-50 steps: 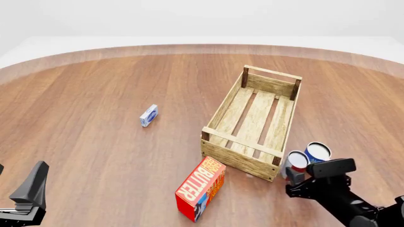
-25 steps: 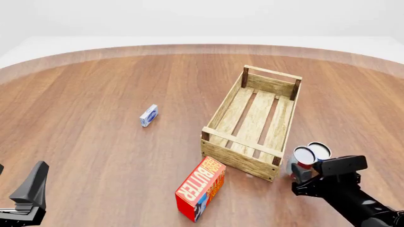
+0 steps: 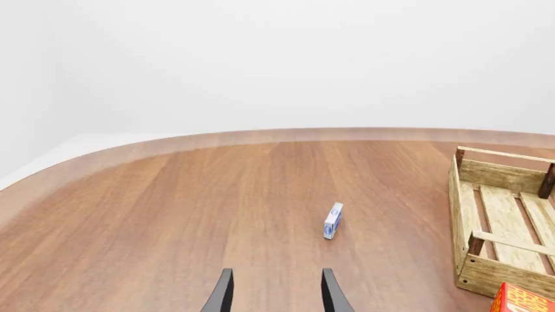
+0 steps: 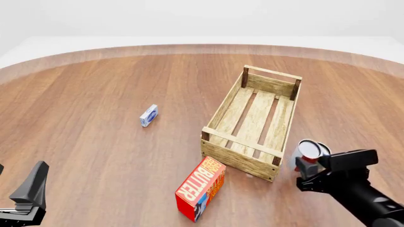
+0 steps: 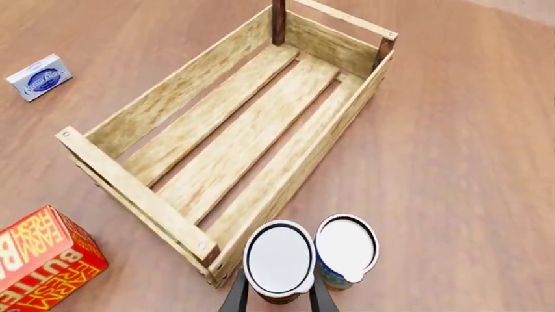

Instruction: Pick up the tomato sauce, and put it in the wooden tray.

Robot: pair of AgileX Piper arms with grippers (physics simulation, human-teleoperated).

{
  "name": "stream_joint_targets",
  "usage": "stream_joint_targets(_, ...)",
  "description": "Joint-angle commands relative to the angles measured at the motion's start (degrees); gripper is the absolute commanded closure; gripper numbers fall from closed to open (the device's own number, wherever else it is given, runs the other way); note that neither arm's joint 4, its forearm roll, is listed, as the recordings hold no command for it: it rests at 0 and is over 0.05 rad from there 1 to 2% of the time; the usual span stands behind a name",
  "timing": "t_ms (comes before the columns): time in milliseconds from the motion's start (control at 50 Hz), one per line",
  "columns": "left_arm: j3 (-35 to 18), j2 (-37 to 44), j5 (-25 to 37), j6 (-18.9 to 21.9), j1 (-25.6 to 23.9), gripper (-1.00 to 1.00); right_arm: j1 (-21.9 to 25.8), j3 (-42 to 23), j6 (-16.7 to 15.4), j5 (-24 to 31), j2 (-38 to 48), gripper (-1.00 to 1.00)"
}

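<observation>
The tomato sauce is a small can with a silver top, held between the fingers of my right gripper just off the near right corner of the wooden tray. In the right wrist view the can sits between both fingers, beside the tray's near corner, and looks raised off the table. My left gripper is open and empty near the table's front left.
A blue and yellow can stands right beside the held can, mostly hidden behind it in the front view. A red butter box lies in front of the tray. A small blue and white box lies left of the tray.
My right gripper has risen and shifted a little right with the tomato sauce can, which now covers most of the blue can. The left arm has not moved.
</observation>
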Motion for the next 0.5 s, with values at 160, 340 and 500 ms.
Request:
stream_joint_targets(160, 0.00, 0.00, 0.00, 0.00, 0.00, -1.00, 0.39, -2.25, 0.71, 9.68, -9.37, 1.00)
stream_joint_targets(340, 0.00, 0.00, 0.00, 0.00, 0.00, -1.00, 0.26, -3.44, 0.24, 14.08, -13.18, 1.00)
stream_joint_targets(500, 0.00, 0.00, 0.00, 0.00, 0.00, -1.00, 0.31, -4.22, -0.16, 17.60, -16.35, 1.00)
